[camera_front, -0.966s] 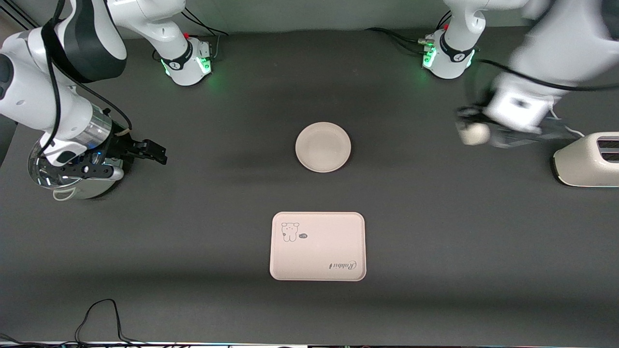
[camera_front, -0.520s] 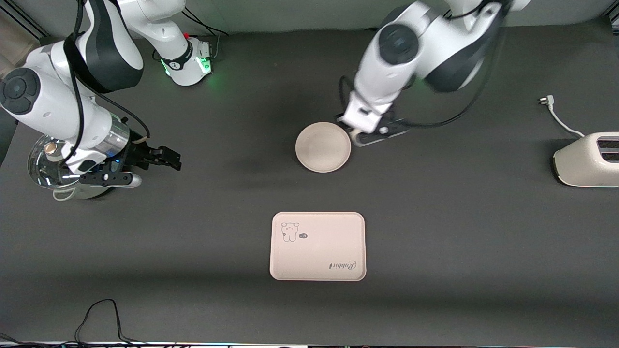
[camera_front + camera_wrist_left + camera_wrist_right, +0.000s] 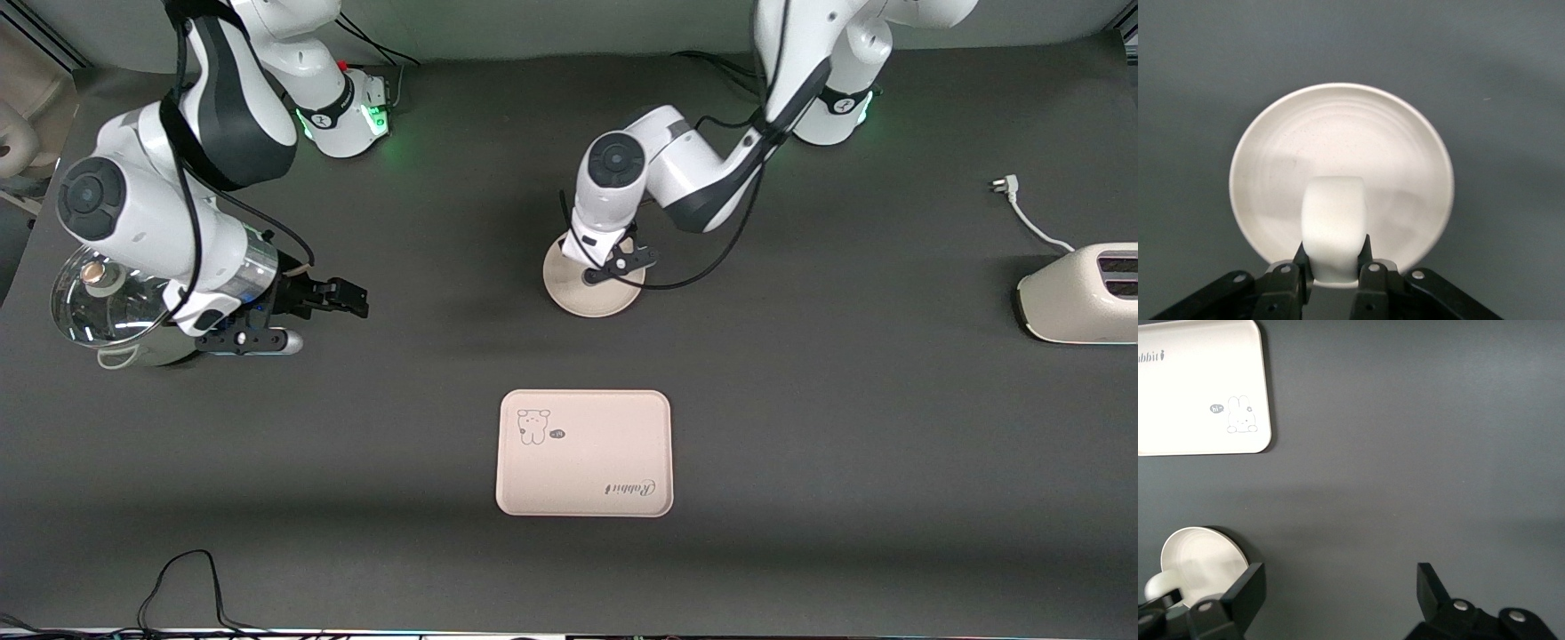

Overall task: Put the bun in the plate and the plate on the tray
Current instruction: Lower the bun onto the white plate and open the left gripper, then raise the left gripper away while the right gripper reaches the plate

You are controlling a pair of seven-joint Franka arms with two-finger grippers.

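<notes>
My left gripper (image 3: 608,267) is over the round cream plate (image 3: 569,293) in the middle of the table. It is shut on the off-white bun (image 3: 1333,223), which hangs over the plate (image 3: 1405,153); my hand hides the bun in the front view. The left gripper (image 3: 1333,252) pinches the bun's end between both fingers. The rectangular tray (image 3: 584,453) with the animal drawing lies nearer the front camera than the plate. My right gripper (image 3: 351,298) is open and empty over bare table toward the right arm's end. The right wrist view shows its gripper (image 3: 1341,593), the tray (image 3: 1198,387) and the plate (image 3: 1205,560).
A pot with a glass lid (image 3: 107,307) stands beside my right hand at the right arm's end. A white toaster (image 3: 1080,293) with its cord and plug (image 3: 1005,184) sits at the left arm's end. A black cable (image 3: 187,578) loops at the front edge.
My left arm has swung from beside the toaster to over the plate, carrying the bun. My right gripper has drifted a little toward the middle of the table.
</notes>
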